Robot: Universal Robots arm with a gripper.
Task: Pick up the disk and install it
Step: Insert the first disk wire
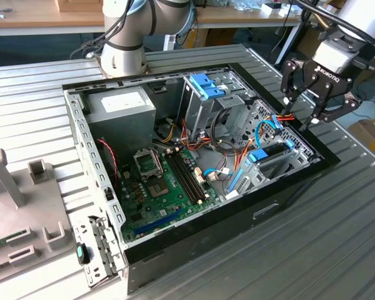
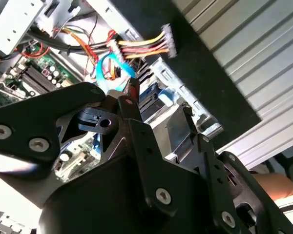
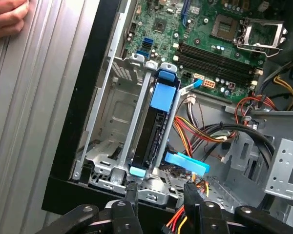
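Over the open case (image 1: 175,250) on the ribbed counter (image 1: 337,237), the gripper (image 1: 300,111) hangs with its jaws moderately wide and empty, above the case rim at the exterior view's right. The disk (image 1: 264,156) stands on edge in a slot of the low drive cage (image 1: 281,165) in that corner of the case, below the gripper and apart from it.

In the first wrist view the disk (image 3: 151,134) appears as a dark slab between two grey cage walls, capped by its blue carrier (image 3: 163,95), with the gripper (image 3: 161,195) just beyond its near end. A second blue tab (image 3: 185,163) lies beside it among red, yellow and orange cables (image 3: 205,134). A loose power connector (image 2: 168,41) on such cables hangs over the case's black rim in the second wrist view.

The motherboard (image 1: 156,181) covers part of the case floor, and a power supply (image 1: 122,106) sits at the far corner. A person's hand (image 3: 7,17) rests on the counter beside the case.
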